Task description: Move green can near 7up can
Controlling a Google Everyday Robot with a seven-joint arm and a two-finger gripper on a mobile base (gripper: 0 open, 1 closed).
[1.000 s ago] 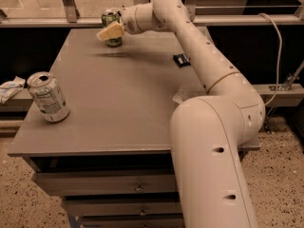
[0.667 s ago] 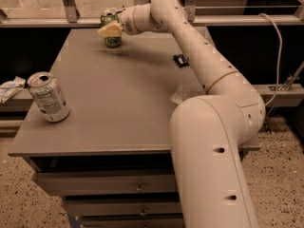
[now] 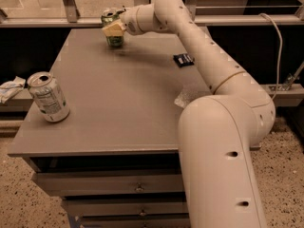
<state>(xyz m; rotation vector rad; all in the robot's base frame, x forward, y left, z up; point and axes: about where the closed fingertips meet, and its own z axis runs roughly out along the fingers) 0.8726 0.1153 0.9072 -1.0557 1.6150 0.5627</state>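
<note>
1. Our gripper (image 3: 113,28) sat at the far edge of the table (image 3: 118,94), right against the green can (image 3: 114,40). We could not tell whether it was clamped on the can or only set around it.
2. We saw the green can upright near the far left corner, with its silver top showing above the gripper.
3. We found the 7up can (image 3: 48,99) upright near the front left corner, well apart from the green can and close to the left edge.
4. We noted a flat grey tabletop over a stack of drawers (image 3: 109,182), on a speckled floor (image 3: 19,194).
5. We saw a small dark packet (image 3: 183,59) lying toward the right side of the top, and a scrap of clear wrapping (image 3: 183,99) nearer us, beside the arm (image 3: 209,56).
6. We saw the stretch of tabletop between the two cans lying bare, along the left half of the surface.
7. We noted a metal rail (image 3: 57,22) running just behind the far edge, a crumpled white scrap (image 3: 10,88) on a ledge off the left edge, and a pale cable (image 3: 278,46) hanging at the right.
</note>
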